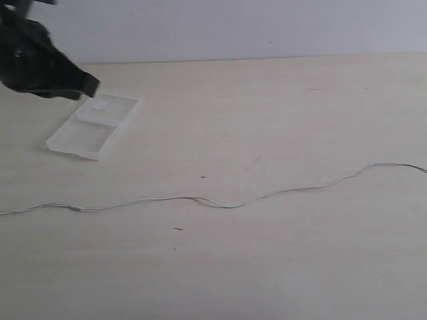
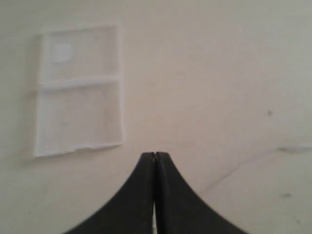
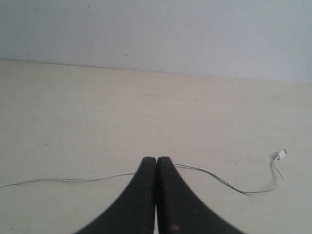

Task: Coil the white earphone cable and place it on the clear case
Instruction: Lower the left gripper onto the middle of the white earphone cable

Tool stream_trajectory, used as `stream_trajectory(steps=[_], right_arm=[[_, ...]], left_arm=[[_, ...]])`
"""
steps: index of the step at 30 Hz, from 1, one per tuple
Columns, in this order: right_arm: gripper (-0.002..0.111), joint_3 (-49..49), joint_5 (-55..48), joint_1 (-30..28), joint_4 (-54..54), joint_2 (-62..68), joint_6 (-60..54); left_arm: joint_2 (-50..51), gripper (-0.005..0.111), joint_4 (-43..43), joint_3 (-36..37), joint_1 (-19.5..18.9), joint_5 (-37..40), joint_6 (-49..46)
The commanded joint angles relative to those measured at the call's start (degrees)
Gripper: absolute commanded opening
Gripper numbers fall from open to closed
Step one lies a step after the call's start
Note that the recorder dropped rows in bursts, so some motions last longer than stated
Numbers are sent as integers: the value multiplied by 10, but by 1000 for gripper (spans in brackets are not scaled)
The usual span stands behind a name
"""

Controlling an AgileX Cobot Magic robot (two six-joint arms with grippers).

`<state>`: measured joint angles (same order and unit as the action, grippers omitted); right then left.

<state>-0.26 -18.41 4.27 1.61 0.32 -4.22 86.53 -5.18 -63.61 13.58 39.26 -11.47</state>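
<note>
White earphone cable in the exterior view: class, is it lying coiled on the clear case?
No, the white earphone cable lies stretched out across the table, apart from the clear case.

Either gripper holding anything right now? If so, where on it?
Nothing held, as far as shown: the left gripper and the right gripper are both shut empty. The white earphone cable lies loose on the table, only passing behind the right one.

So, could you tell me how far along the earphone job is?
Nothing looks done: the white earphone cable lies stretched, uncoiled, across the table, apart from the clear case. Nothing is in hand: the left gripper, by the case, and the right gripper have fingers shut, seemingly empty. Coiling and placing remain.
</note>
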Motion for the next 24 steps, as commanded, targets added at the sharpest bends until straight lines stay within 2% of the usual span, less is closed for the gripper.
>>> stream_trajectory(steps=[1,6,11,14,17,18,22,24], right_arm=[[0,3,5,-3,0,-3,-1],[0,3,5,-3,0,-3,-1],[0,3,5,-3,0,-3,-1],[0,3,5,-3,0,-3,-1],[0,3,5,-3,0,-3,-1],[0,3,5,-3,0,-3,-1],[0,3,5,-3,0,-3,-1],[0,3,5,-3,0,-3,-1]], left_arm=[[121,0,-74,-124,59,137,-158],[210,0,-143,-207,117,216,-348],[266,2,-105,-233,178,218,-424],[286,17,-34,-234,204,218,-426],[299,38,11,-234,218,218,-425],[306,50,12,-234,218,205,-425],[311,54,-17,-234,217,122,-416],[311,54,-42,-234,217,120,-422]])
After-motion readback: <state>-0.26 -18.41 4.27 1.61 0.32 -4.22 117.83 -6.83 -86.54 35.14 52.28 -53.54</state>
